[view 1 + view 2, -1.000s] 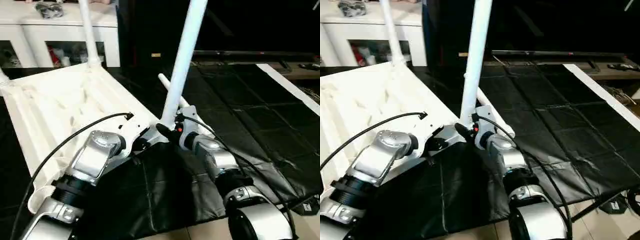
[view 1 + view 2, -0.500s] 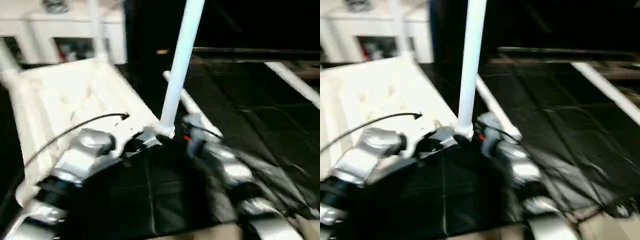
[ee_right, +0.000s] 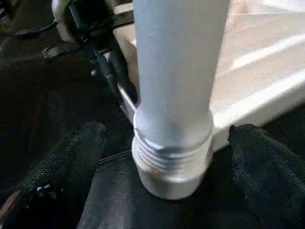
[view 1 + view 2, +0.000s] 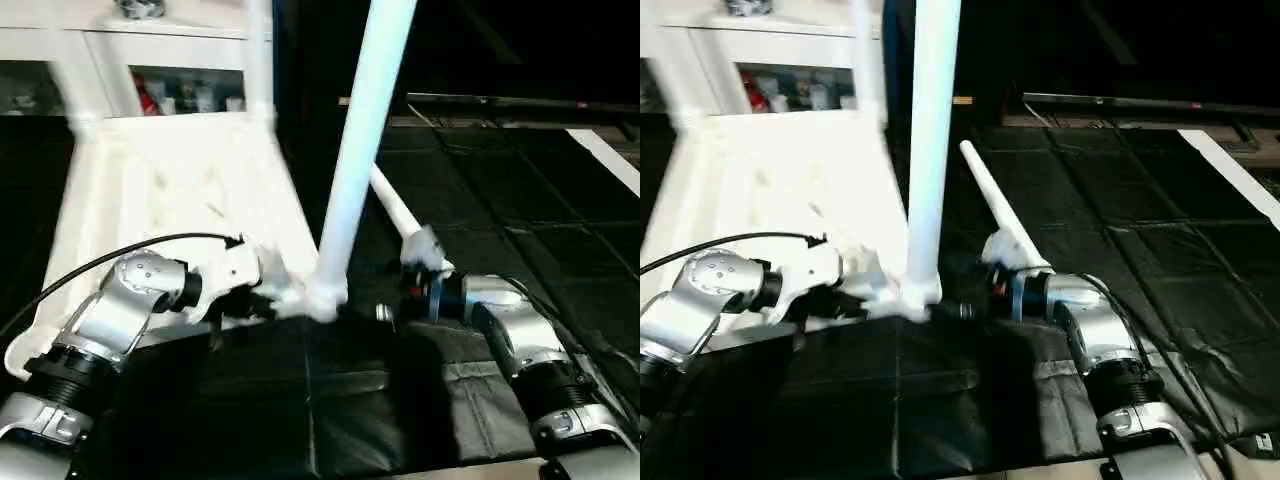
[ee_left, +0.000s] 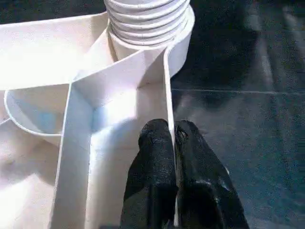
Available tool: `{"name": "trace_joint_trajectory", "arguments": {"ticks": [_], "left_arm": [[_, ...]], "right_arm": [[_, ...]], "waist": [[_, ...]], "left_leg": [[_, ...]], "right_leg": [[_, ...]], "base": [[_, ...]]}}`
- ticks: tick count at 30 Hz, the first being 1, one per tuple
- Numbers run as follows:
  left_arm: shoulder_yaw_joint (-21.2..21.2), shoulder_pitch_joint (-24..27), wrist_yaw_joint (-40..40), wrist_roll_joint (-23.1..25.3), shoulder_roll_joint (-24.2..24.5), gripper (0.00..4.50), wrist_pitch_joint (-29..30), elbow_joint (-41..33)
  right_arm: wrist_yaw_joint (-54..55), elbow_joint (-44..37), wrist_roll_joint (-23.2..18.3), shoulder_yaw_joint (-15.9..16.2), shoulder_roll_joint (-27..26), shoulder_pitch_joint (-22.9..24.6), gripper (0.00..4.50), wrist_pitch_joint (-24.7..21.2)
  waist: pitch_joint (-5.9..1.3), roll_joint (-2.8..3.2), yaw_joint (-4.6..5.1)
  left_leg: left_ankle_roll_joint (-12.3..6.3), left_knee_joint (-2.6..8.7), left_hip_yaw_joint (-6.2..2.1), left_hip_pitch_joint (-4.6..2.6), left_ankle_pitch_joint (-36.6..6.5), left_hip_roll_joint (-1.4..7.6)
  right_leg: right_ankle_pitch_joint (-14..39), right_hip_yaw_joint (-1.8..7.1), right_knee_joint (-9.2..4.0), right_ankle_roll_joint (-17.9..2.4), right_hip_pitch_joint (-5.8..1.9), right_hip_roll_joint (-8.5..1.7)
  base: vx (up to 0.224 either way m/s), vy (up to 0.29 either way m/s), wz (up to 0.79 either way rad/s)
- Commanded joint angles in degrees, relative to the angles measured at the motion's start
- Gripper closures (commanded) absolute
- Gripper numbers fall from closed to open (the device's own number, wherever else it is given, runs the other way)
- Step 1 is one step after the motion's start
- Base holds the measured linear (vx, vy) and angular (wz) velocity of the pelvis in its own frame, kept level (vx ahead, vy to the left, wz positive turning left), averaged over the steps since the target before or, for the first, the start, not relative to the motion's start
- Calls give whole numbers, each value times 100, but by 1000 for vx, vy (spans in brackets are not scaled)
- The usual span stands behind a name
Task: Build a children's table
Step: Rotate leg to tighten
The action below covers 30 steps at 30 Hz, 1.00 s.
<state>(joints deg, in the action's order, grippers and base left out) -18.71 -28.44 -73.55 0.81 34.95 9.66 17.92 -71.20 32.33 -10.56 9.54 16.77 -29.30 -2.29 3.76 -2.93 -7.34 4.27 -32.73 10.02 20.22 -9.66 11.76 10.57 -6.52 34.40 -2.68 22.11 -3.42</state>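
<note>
White table top (image 4: 170, 190) upside down, ribbed, 3 legs (image 4: 358, 150) upright in corner sockets

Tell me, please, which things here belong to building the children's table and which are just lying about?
For the job:
- table top, upside down
- 3 upright legs in their corner sockets
- loose leg on the mat

Just about:
- white cabinet
- black mat
</note>
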Motion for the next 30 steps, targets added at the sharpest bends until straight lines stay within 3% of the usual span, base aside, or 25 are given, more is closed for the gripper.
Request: {"name": "trace_joint_trajectory", "arguments": {"ticks": [1, 5, 9, 15, 23, 26, 30], "left_arm": [[-359, -96, -522, -58, -46, 450, -300, -40], [-453, -162, -767, -105, -38, 450, -467, 3], [-515, -266, -915, -14, -54, 450, -693, 148], [-527, -332, -968, 36, -43, 450, -806, 287], [-549, -359, -987, 48, -15, 450, -914, 394], [-555, -370, -989, 53, -25, 450, -944, 435], [-546, -368, -987, 48, -38, 450, -952, 469]], "right_arm": [[-304, 15, 114, 157, 89, -143, 3, 108], [-495, 106, 143, 286, 46, -242, 3, 169], [-706, 427, 191, 412, -21, -388, 3, 275], [-946, 540, 201, 514, -9, -410, 64, 310], [-1111, 635, 190, 533, 40, -391, 125, 365], [-1129, 708, 198, 538, 19, -379, 162, 418], [-1142, 689, 185, 535, -16, -332, 178, 394]], "waist": [[-396, 115, 7], [-400, 118, -72], [-405, 112, -77], [-417, 95, -74], [-403, 99, -74], [-407, 102, -73], [-409, 92, -68]], "left_leg": [[-57, 365, -59, -97, -1306, 262], [-31, 360, -40, -140, -1280, 278], [-1, 359, -39, -117, -1297, 271], [-31, 349, -50, -76, -1175, 266], [2, 343, -52, -82, -1318, 264], [11, 344, -57, -89, -1313, 271], [2, 339, -55, -81, -1297, 263]], "right_leg": [[1373, 411, -400, -960, -254, -569], [1263, 426, -381, -1010, -215, -564], [1275, 429, -367, -1012, -237, -565], [1210, 427, -342, -975, -271, -572], [1548, 430, -372, -935, -258, -579], [1526, 428, -362, -934, -252, -575], [1472, 427, -353, -950, -259, -564]], "base": [[0, 0, 0], [0, 0, 0], [0, 0, 0], [0, 0, 0], [0, 0, 0], [0, 0, 0], [0, 0, 0]]}}
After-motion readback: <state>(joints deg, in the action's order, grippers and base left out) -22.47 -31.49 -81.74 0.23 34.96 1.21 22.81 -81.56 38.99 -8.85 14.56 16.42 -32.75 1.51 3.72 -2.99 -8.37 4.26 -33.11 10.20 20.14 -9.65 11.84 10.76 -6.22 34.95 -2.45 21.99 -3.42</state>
